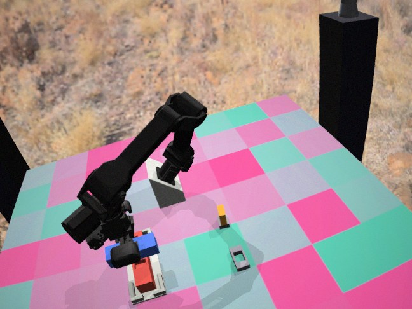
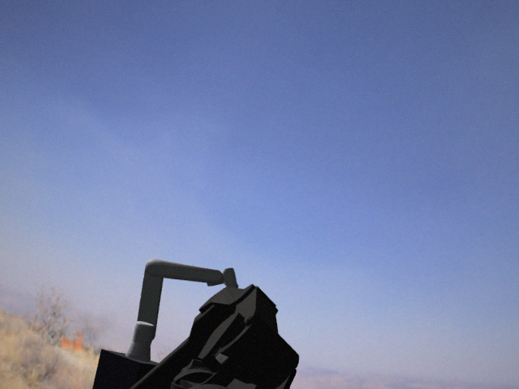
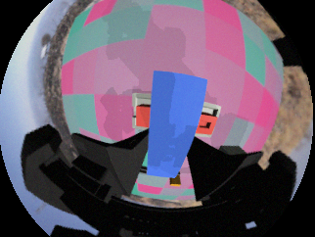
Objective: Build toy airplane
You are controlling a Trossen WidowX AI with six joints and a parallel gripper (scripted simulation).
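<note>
Lower left of top view: claw (image 1: 124,255) (image 3: 168,133) gripping blue wing (image 1: 147,244) (image 3: 177,122) crosswise over red fuselage (image 1: 144,273) (image 3: 143,117) in pale jig (image 1: 161,286) (image 3: 135,100). Seating wing likely step; align hidden tab, keep wing level, lower straight, release only once flush. Yellow fin (image 1: 221,214) (image 3: 175,181) stands lower centre.

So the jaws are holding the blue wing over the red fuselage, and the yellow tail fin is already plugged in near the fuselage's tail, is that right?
Not the fin: the top view shows the yellow tail fin standing apart from the red fuselage.
</note>
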